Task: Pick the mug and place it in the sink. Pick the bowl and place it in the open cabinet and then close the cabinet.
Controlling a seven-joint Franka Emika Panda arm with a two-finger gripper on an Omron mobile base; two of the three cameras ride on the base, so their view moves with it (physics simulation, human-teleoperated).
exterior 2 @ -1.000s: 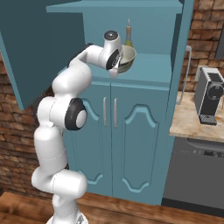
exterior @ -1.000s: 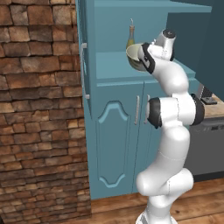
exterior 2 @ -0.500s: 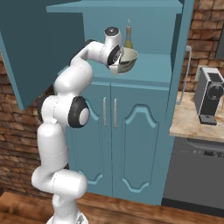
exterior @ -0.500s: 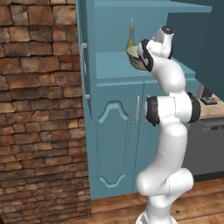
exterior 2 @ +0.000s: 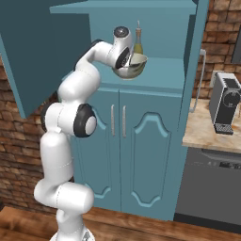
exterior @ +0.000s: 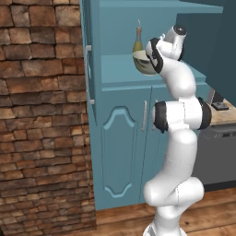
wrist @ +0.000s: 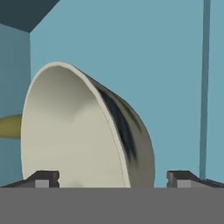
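Compared with a second earlier, the arm has pushed a little deeper into the cabinet (exterior: 138, 106) and the hand has let go, its jaws now spread wide either side of the bowl (exterior: 144, 66).

From the left base camera, one bowl sits on the cabinet's open shelf at about 1 o'clock from picture centre, just beside one slim bottle (exterior: 138, 42) that stands behind it. The wrist hides the gripper here.

From the right base camera, the same single bowl (exterior 2: 133, 66) rests at 12 o'clock, tucked against the wrist, with the bottle (exterior 2: 138, 41) upright behind it. One coffee machine (exterior 2: 226, 104) stands on the counter at 3 o'clock. Both upper doors hang open.

Through the hand camera, the gripper (wrist: 113, 179) shows two fingertips (wrist: 43, 178) well apart, the bowl (wrist: 83, 131) between them and no longer pinched.

Judging by its look, the bowl is rigid, light, smooth and breakable; the rim is the natural place to pinch it.
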